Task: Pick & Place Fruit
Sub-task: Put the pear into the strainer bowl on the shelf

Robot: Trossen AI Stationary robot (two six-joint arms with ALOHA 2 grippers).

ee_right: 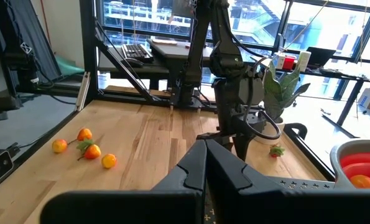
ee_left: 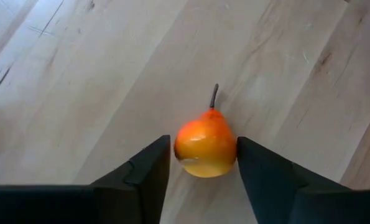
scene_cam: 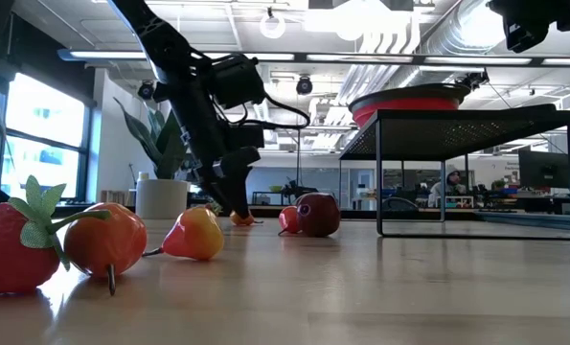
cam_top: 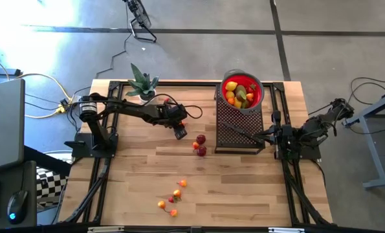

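Now pear [ee_left: 205, 148] stem away from pincer [ee_left: 203, 163]

Overhead camera looks straight down on the whole wooden worktop [cam_top: 244, 188], both arms and the floor around it. A second camera sits at worktop level, close behind a strawberry [scene_cam: 11, 244], facing across the boards into the room; it shares the black mesh stand [scene_cam: 476, 125] and red bowl [scene_cam: 409, 99] with the overhead view. The left wrist camera points down at the boards from very near, an orange pear [ee_left: 205, 148] between its fingers. The right wrist camera faces level across the worktop toward the left arm [ee_right: 231, 81] and windows.
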